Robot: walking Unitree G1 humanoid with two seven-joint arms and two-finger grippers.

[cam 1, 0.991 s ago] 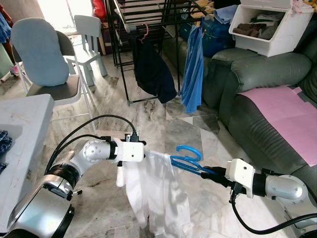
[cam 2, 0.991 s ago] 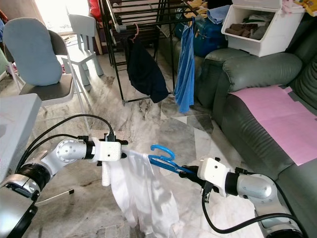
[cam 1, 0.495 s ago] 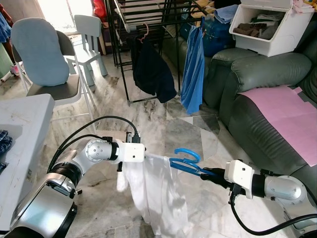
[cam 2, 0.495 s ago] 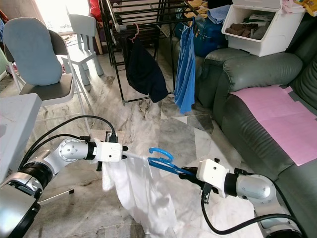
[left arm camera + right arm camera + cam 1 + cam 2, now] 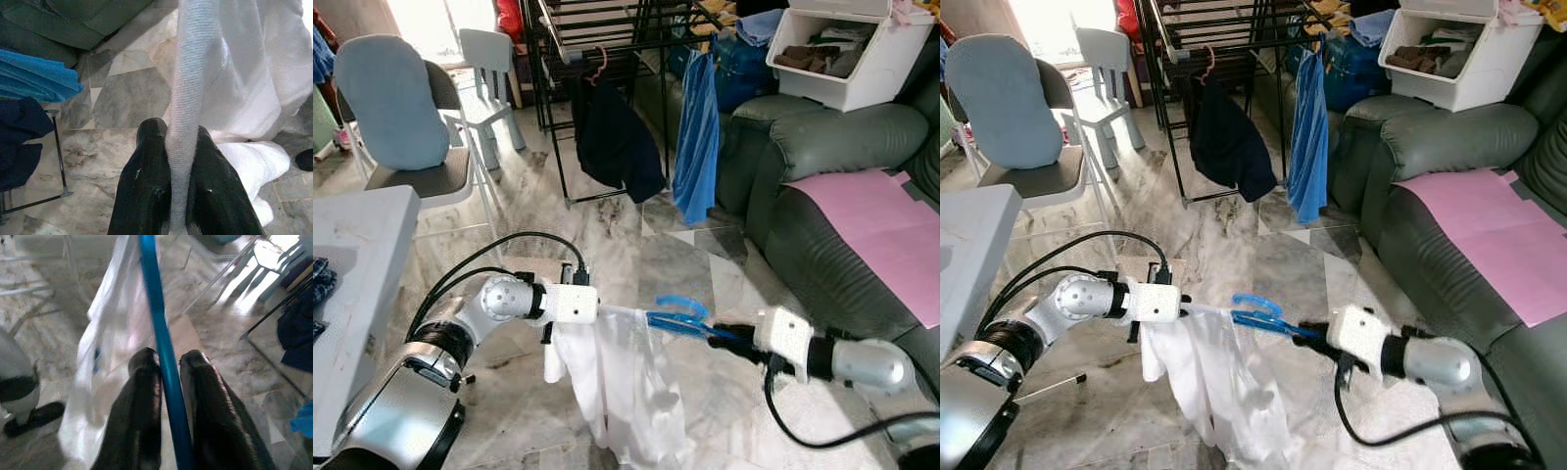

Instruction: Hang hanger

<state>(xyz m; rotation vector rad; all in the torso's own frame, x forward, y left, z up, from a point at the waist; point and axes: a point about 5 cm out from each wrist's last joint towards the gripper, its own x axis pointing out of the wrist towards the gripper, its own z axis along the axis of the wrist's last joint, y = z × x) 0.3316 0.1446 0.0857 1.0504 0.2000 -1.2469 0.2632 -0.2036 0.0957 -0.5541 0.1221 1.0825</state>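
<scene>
A blue plastic hanger [image 5: 674, 315] is held low over the marble floor, with a white garment [image 5: 626, 387] draped from it. My right gripper [image 5: 717, 333] is shut on the hanger's arm [image 5: 161, 350]. My left gripper [image 5: 603, 311] is shut on a stretched ribbed edge of the white garment [image 5: 188, 93], just left of the hanger. The black drying rack [image 5: 607, 24] stands ahead at the far side, with a dark garment [image 5: 612, 142] on a pink hanger and a blue garment [image 5: 695, 137] hanging from it.
A dark green sofa [image 5: 822, 176] with a pink sheet [image 5: 876, 230] runs along the right. A white bin [image 5: 842, 54] of clothes sits on its arm. A chair with a light blue cushion [image 5: 391, 103] and a white table edge [image 5: 352, 284] are on the left.
The right gripper has tilted the blue hanger flatter and slightly lower. The white garment has swung a little; the left gripper holds nearly the same place.
</scene>
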